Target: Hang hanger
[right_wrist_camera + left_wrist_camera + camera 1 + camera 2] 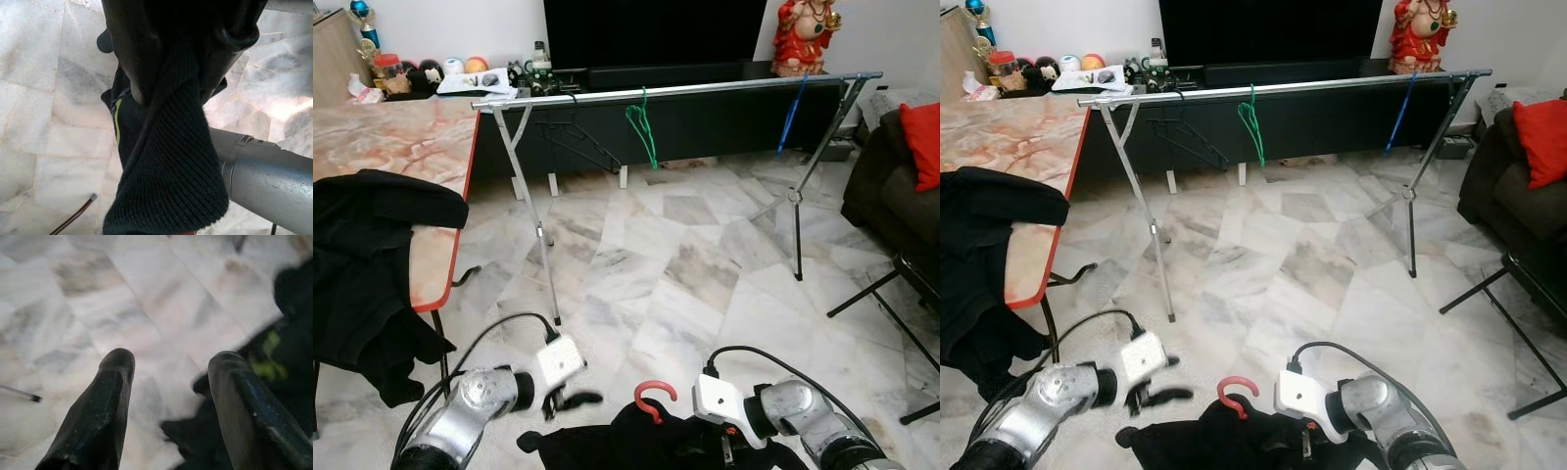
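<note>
Black knit garment (168,161) on a red-hooked hanger (655,396) is pinched in the closed right tool (181,73), low above the marble floor (685,274). Beside the garment, the left tool (166,382) is spread open. Beyond stands the chrome rail (675,91).

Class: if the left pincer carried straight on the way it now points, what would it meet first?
Probably the marble floor; the left pincer points past the edge of the black garment held by the right pincer, though depth is unclear.

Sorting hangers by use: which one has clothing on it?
The red hanger, low between the grippers: a black garment hangs on it. The green, blue and black ones hang bare on the rail.
</note>
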Available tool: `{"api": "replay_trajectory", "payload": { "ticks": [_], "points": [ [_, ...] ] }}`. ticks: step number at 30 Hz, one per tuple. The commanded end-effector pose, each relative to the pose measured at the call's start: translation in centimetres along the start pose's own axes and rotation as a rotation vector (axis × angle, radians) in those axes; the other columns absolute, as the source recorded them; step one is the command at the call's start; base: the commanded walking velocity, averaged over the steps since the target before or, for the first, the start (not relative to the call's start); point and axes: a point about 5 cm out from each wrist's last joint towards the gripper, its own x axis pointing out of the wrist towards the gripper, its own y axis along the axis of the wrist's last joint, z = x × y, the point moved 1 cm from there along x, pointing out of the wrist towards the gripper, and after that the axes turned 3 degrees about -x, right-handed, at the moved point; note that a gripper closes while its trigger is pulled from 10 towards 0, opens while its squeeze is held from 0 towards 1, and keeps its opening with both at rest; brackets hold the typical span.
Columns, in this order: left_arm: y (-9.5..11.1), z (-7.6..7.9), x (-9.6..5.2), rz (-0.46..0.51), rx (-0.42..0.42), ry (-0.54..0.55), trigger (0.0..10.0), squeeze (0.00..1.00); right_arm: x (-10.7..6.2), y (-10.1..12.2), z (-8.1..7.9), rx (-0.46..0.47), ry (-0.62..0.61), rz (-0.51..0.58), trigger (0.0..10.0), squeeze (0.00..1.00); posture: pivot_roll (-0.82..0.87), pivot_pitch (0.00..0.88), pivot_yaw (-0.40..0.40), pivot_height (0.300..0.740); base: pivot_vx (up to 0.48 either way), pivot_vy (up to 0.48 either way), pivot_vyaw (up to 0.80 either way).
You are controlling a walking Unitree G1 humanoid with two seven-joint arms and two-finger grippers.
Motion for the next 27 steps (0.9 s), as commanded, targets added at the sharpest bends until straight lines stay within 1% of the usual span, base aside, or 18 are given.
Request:
{"api": "replay_trajectory", "payload": {
  "ticks": [1, 3, 5, 6, 7, 10, 11, 13, 14, 16, 18, 20, 24, 27],
  "points": [
    [0.2, -0.6, -0.7, 0.017, -0.027, -0.01, 10.0, 0.0, -0.2, 0.5, 0.2, -0.026, 0.007, 0.015, 10.0, 0.0, 0.1, 0.062, 0.016, 0.74, 0.0, 0.0, 0.0],
    [0.2, -0.4, -1.2, 0.016, -0.017, -0.067, 10.0, 0.0, -0.2, 0.5, 0.2, -0.024, 0.014, 0.017, 10.0, 0.0, 0.1, 0.062, 0.016, 0.74, 0.0, 0.0, 0.0],
    [0.0, -0.2, -1.6, -0.008, 0.013, -0.111, 10.0, 0.0, -0.2, 0.5, 0.2, -0.024, 0.019, 0.015, 10.0, 0.0, 0.1, 0.063, 0.013, 0.74, 0.0, 0.0, 0.0],
    [-0.4, 0.2, -2.0, -0.044, 0.026, -0.169, 10.0, 0.0, -0.2, 0.5, 0.2, -0.024, 0.02, 0.013, 10.0, 0.0, 0.1, 0.063, 0.013, 0.74, 0.0, 0.0, 0.0],
    [-0.6, 0.5, -2.2, -0.065, 0.031, -0.203, 10.0, 0.0, -0.2, 0.5, 0.2, -0.024, 0.021, 0.013, 10.0, 0.0, 0.1, 0.063, 0.013, 0.74, 0.0, 0.0, 0.0],
    [-0.9, 1.4, -2.4, -0.107, 0.037, -0.283, 10.0, 0.0, -0.2, 0.5, 0.2, -0.024, 0.02, 0.014, 10.0, 0.0, 0.1, 0.063, 0.012, 0.74, 0.0, 0.0, 0.0],
    [-0.9, 1.4, -2.4, -0.107, 0.037, -0.283, 10.0, 0.0, -0.2, 0.5, 0.2, -0.024, 0.02, 0.014, 10.0, 0.0, 0.1, 0.063, 0.012, 0.74, 0.0, 0.0, 0.0],
    [-1.0, 1.9, -2.0, -0.117, 0.046, -0.3, 10.0, 0.0, -0.2, 0.7, 0.3, -0.021, 0.016, 0.021, 10.0, 0.0, 0.1, 0.063, 0.01, 0.74, 0.0, 0.0, 0.0],
    [-1.0, 1.9, -2.0, -0.117, 0.046, -0.3, 10.0, 0.0, -0.2, 0.7, 0.3, -0.021, 0.016, 0.021, 10.0, 0.0, 0.1, 0.063, 0.01, 0.74, 0.0, 0.0, 0.0],
    [-0.8, 2.4, -1.5, -0.109, 0.05, -0.309, 10.0, 0.0, -0.1, 0.9, 0.4, -0.026, 0.018, 0.023, 10.0, 0.0, 0.1, 0.064, 0.008, 0.74, 0.0, 0.0, 0.0],
    [-0.8, 2.5, -1.3, -0.109, 0.058, -0.306, 10.0, 0.0, -0.1, 0.9, 0.4, -0.028, 0.019, 0.025, 10.0, 0.0, 0.1, 0.064, 0.008, 0.74, 0.0, 0.0, 0.0],
    [-0.5, 3.0, -1.1, -0.097, 0.053, -0.333, 10.0, 0.0, -0.1, 1.2, 0.6, -0.037, 0.005, 0.029, 10.0, 0.0, 0.09, 0.063, 0.008, 0.74, 0.0, 0.0, 0.0],
    [-0.1, 3.8, -1.0, -0.085, 0.049, -0.383, 10.0, 0.0, -0.1, 1.5, 0.8, -0.04, -0.002, 0.035, 10.0, 0.0, 0.09, 0.066, 0.01, 0.74, 0.0, 0.0, 0.0],
    [-0.1, 3.9, -1.2, -0.098, 0.044, -0.409, 10.0, 0.0, 0.0, 1.5, 0.7, -0.047, 0.011, 0.022, 10.0, 0.0, 0.1, 0.067, 0.007, 0.74, 0.0, 0.0, 0.0]
  ]
}}
